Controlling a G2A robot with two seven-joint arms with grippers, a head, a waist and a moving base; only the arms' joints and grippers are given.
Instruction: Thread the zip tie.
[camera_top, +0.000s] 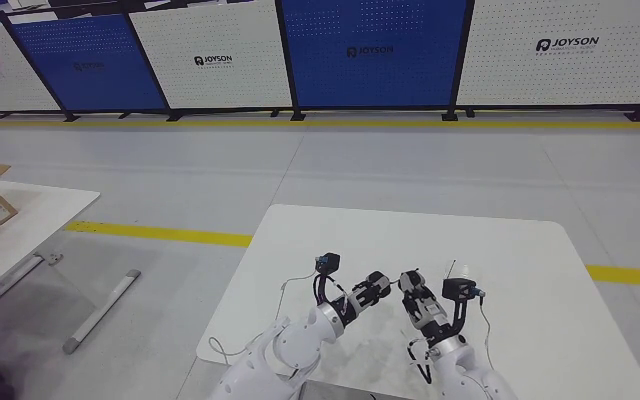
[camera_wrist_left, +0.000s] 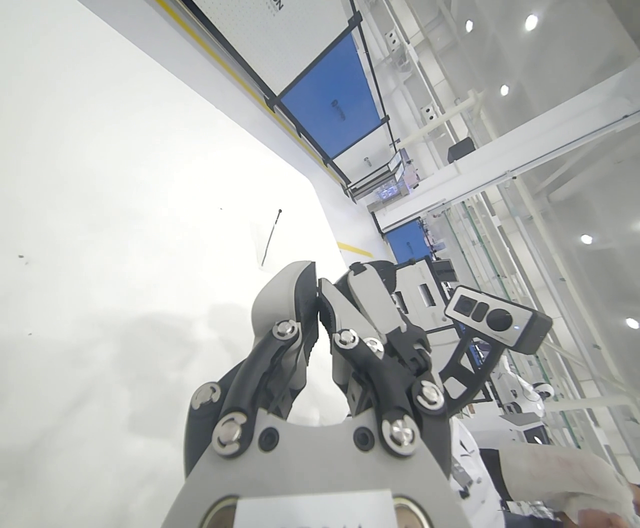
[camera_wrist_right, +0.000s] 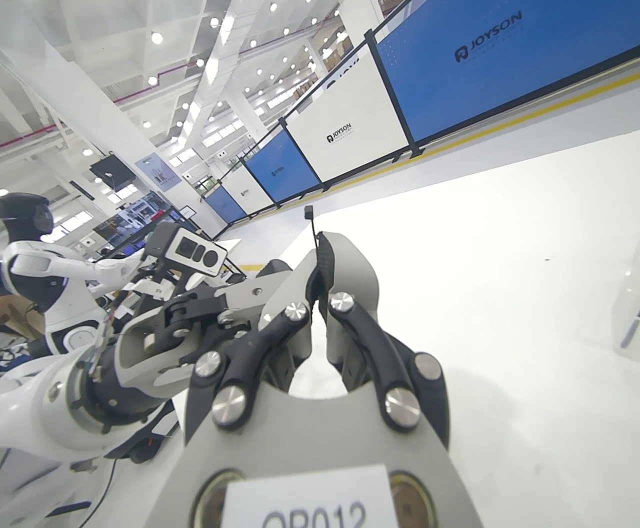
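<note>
While logos are printed on the panels (camera_top: 370, 50) beyond the white table (camera_top: 480, 250), the zip tie (camera_wrist_right: 309, 212) is pinched by the right gripper (camera_wrist_right: 320, 242); the left gripper (camera_wrist_left: 316, 279) is pressed together.

Black zip tie (camera_wrist_right: 308, 211); plain white table (camera_top: 420, 250); right tool (camera_wrist_right: 320, 252) grey and black

Left pincer (camera_top: 383, 281), right pincer (camera_top: 408, 278) near, over table (camera_top: 500, 255).

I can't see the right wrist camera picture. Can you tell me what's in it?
The right gripper is shut on a thin black zip tie, whose small head pokes out beyond it. The left gripper sits close beside it, above a white table.
</note>
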